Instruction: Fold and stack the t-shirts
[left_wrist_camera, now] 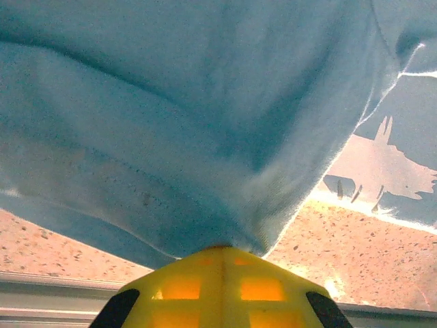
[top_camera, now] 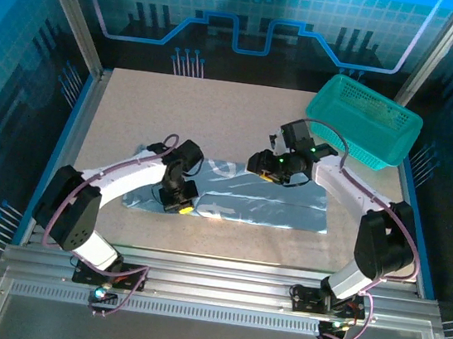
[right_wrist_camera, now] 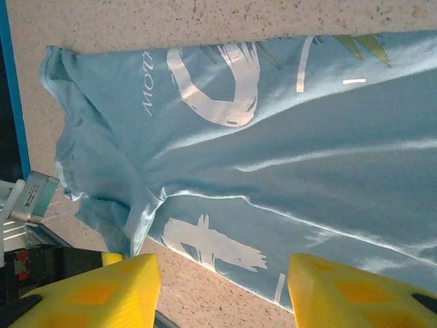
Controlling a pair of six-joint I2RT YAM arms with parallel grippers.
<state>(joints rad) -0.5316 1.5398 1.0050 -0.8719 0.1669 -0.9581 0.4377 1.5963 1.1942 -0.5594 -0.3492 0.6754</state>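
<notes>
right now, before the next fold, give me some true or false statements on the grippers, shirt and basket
1. The left gripper is shut on t-shirt fabric. True.
2. The right gripper is clamped on the t-shirt. False: its fingers stand apart above it.
3. The basket stands at the table's far right corner. True.
4. The t-shirt lies in the basket. False: it lies on the table, apart from the basket.
5. White lettering shows on the t-shirt. True.
</notes>
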